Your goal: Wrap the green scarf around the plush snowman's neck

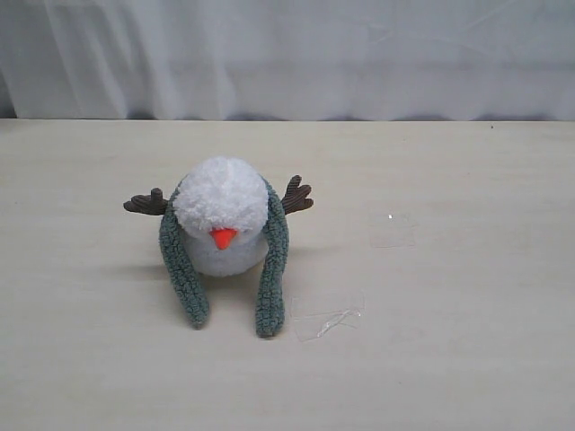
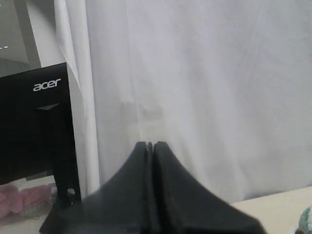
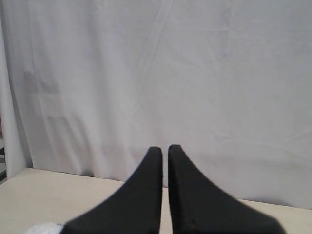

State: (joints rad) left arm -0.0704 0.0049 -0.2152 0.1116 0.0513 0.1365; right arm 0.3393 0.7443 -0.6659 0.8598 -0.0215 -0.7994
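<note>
Two grippers, both clear of the plush snowman [image 1: 222, 224]: left gripper [image 2: 150, 144] jaws pressed together, right gripper [image 3: 165, 148] closed to a slit, neither holding anything, both facing the curtain [image 3: 195, 73]. Snowman sits mid table [image 1: 449, 269] w/ green scarf [image 1: 274, 260] draped behind its neck, ends hanging in front, uncrossed.

Only readable text: "acer" brand, white letters, on black monitor [image 2: 34, 122] back, left wrist view.

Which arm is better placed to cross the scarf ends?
Probably left: the snowman and scarf sit left of the middle in the exterior view. The left end effector and right end effector are both shut.
</note>
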